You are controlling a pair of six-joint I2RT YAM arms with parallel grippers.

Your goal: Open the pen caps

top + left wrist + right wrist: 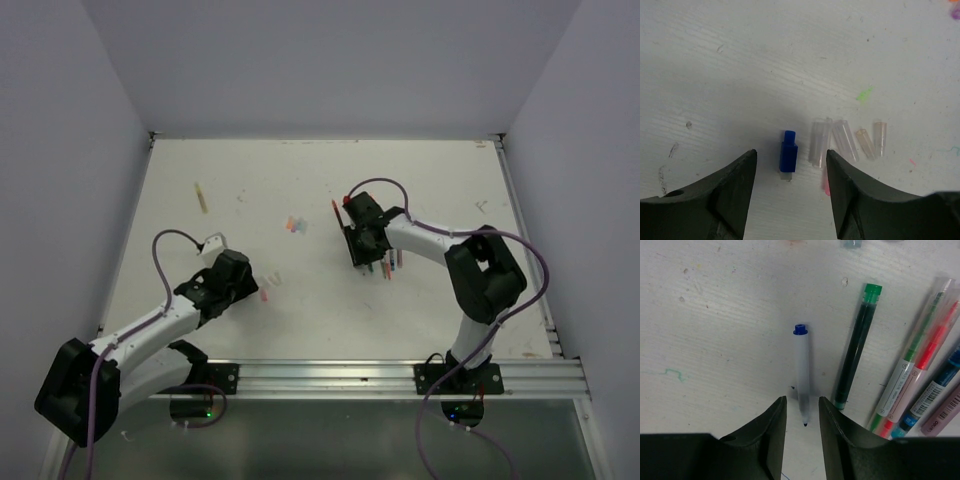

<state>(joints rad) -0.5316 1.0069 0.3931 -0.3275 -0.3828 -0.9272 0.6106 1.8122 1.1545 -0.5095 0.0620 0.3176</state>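
In the left wrist view a blue pen cap (788, 151) lies on the table between my left gripper's (791, 156) open fingers, touching neither. Several clear caps (846, 140) lie just right of it, and a pink cap (825, 186) is partly hidden by the right finger. In the right wrist view an uncapped, pale pen with a blue end (801, 370) lies on the table, its tip between my right gripper's (802, 404) slightly open fingers. From above, the left gripper (256, 285) is at the front left and the right gripper (362, 256) is at centre.
A dark green pen (857, 360) and several capped pens (920, 370) lie right of the uncapped pen. From above, a yellow pen (201, 197) lies far left, small pink and blue pieces (293, 224) at centre, and a red pen (335, 210) by the right arm.
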